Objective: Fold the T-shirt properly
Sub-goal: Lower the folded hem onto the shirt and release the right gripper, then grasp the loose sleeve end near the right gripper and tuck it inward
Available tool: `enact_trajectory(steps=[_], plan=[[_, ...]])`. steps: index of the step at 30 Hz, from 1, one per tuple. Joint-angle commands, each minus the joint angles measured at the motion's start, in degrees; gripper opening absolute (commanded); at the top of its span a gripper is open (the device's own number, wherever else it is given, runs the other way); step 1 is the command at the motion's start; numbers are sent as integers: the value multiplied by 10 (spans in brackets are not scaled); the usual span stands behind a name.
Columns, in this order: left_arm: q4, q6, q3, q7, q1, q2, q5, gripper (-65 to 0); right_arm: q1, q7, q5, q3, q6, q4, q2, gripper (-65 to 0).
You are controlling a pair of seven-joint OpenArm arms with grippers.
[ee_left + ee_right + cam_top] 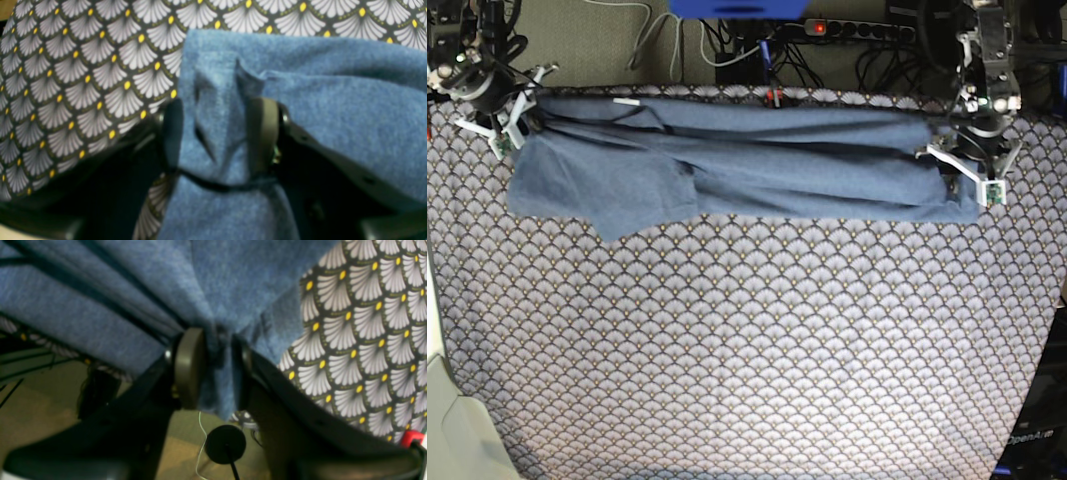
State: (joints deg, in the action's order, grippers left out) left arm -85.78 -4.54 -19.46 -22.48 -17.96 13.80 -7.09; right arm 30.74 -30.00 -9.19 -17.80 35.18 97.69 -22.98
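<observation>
T-shirt fabric sits between the pads of both grippers. Left gripper: jaws parted, a bunched ridge of blue cloth standing loosely between them, gaps visible on either side of the cloth; not clamped. Right gripper: jaws partly apart, a narrow fold of the shirt hanging between the round pads; whether the pads press on the cloth I cannot tell. Outward from the grippers, the shirt lies stretched as a long folded band across the far part of the scallop-patterned tablecloth, its ends at the two grippers. In the base view the left gripper is at the band's right end, the right gripper at its left end, where a sleeve flap spreads toward the near side. Behind the table edge: cables and a power strip on the floor.
</observation>
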Motion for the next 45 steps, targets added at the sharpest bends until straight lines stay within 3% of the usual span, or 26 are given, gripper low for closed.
enact_trajectory(steps=[1, 9, 15, 19, 25, 28, 32, 45], plan=[[-9, 1, -4, 5, 0, 7, 0, -340, 2, 10, -4, -7, 0, 18, -9, -454], [-9, 1, 1, 5, -13, 6, -2, -339, 21, 9, -4, -59, 0, 75, -9, -444], [-9, 1, 0, 5, -31, 10, -68, -338, 17, 9, -4, -99, 1, 103, -11, -444], [-9, 1, 2, 5, -32, 8, -68, -338, -33, 2, -4, -58, 48, 123, -13, -444], [-8, 1, 2, -3, -27, 8, -67, -314, -176, -139, -3, 37, 48, 122, -12, -443], [-8, 1, 2, -32, -21, 9, -67, -303, -235, -173, -3, 83, 48, 109, -12, -443], [-8, 1, 2, -44, -11, 9, -67, -304, -292, -189, -3, 118, 48, 45, 1, -443], [-8, 1, 2, -44, -10, 9, -66, -304, -359, -183, -3, 121, 48, -98, 54, -443]])
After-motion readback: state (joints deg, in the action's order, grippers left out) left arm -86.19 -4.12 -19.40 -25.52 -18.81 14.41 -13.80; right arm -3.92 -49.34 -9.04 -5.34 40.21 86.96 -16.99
